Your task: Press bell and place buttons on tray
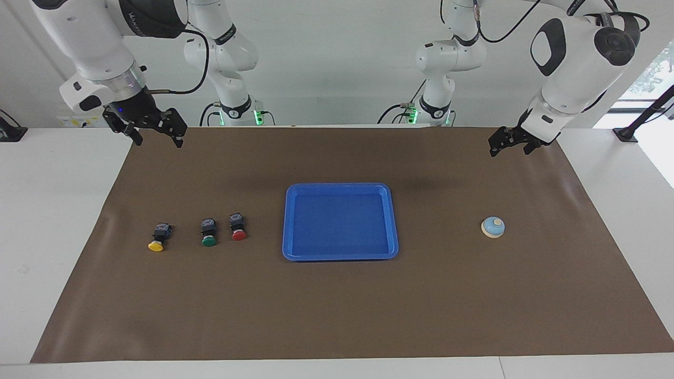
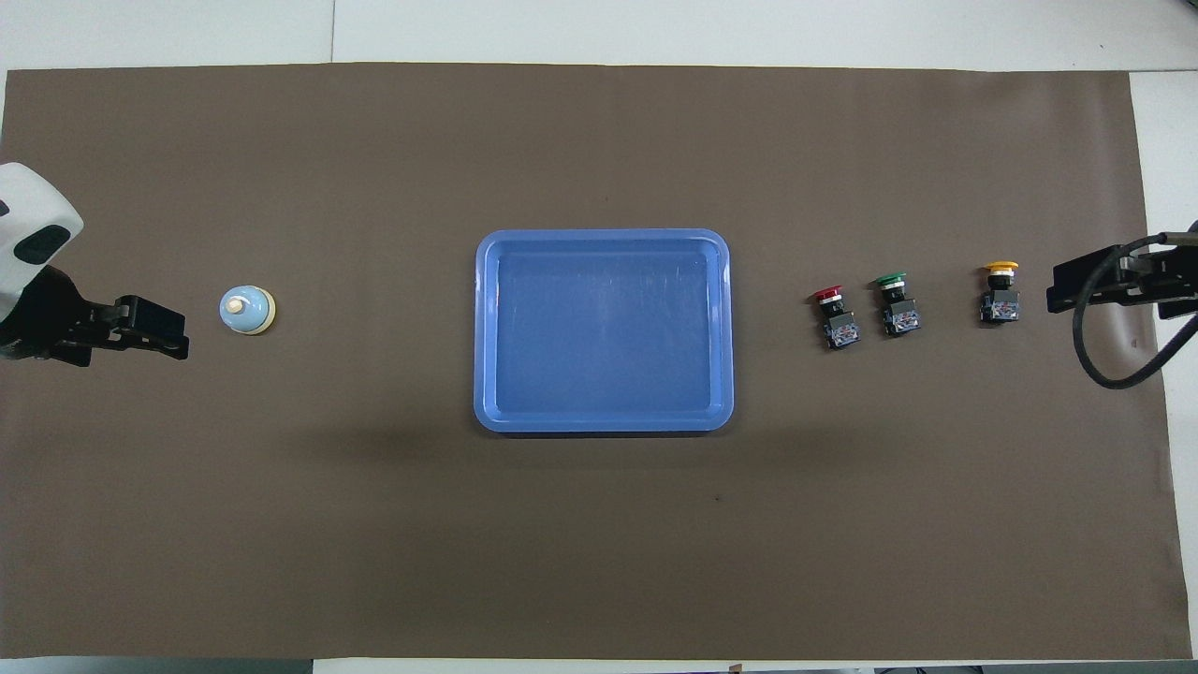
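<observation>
Both grippers hang raised over the mat's two side ends, left gripper (image 1: 509,146) and right gripper (image 1: 156,135), each with fingers spread, empty. Bell (image 1: 493,227), tray (image 1: 340,188) and buttons (image 1: 209,232) sit well apart mid-mat.

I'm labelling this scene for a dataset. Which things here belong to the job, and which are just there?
Belong to the job:
bell
yellow button
green button
red button
tray, nothing in it
left gripper
right gripper

Just there:
brown mat
</observation>
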Robot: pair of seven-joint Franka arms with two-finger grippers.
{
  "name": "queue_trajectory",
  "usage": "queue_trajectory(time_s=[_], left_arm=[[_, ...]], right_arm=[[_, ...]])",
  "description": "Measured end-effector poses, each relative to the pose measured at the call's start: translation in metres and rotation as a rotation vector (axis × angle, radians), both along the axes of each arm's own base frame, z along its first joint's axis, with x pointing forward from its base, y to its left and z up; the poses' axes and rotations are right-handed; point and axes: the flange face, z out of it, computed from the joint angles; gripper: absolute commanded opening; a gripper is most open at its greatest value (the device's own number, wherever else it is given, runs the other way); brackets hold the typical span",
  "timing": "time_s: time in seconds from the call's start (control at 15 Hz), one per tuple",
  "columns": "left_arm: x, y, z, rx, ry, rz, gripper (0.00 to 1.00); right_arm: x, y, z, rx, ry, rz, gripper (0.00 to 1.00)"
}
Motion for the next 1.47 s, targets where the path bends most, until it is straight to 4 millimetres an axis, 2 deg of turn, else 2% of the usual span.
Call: queue_trajectory(time_s=[0.2, 0.33, 0.47, 0.6, 0.8, 1.0, 1.14, 1.27, 1.34, 1.47], left_arm=[[-0.001, -0.002, 0.002, 0.000, -0.002, -0.003, 1.00], [-0.001, -0.001, 0.003, 0.000, -0.005, -0.001, 1.00], [-0.001, 0.001, 0.003, 0.000, -0.005, 0.001, 1.00], [-0.001, 0.000, 0.003, 0.000, -0.005, 0.001, 1.00], [-0.001, -0.002, 0.004, 0.000, -0.007, -0.003, 1.00], [0.000, -0.002, 0.007, 0.000, -0.013, -0.003, 1.00], [0.000, -0.002, 0.010, 0.000, -0.021, -0.004, 1.00], [0.001, -0.003, 0.015, -0.001, -0.029, -0.005, 1.00], [0.001, -0.003, 0.016, -0.001, -0.031, -0.005, 1.00], [0.001, -0.003, 0.016, -0.001, -0.032, -0.005, 1.00]], right_arm=[[0.004, -0.029, -0.003, -0.001, -0.047, 0.011, 1.00], [0.008, -0.053, -0.018, -0.005, -0.081, -0.014, 1.00], [0.014, -0.070, -0.043, -0.006, -0.085, -0.030, 1.00], [0.028, -0.082, -0.074, -0.005, -0.091, -0.026, 1.00], [0.058, -0.089, -0.125, -0.006, -0.117, -0.026, 0.99], [0.077, -0.094, -0.191, -0.008, -0.158, -0.027, 0.99], [0.068, -0.107, -0.244, -0.008, -0.156, -0.050, 0.99], [0.055, -0.126, -0.284, -0.001, -0.119, -0.061, 0.99], [0.050, -0.133, -0.296, 0.003, -0.101, -0.057, 0.99], [0.044, -0.138, -0.308, 0.009, -0.078, -0.053, 0.99]])
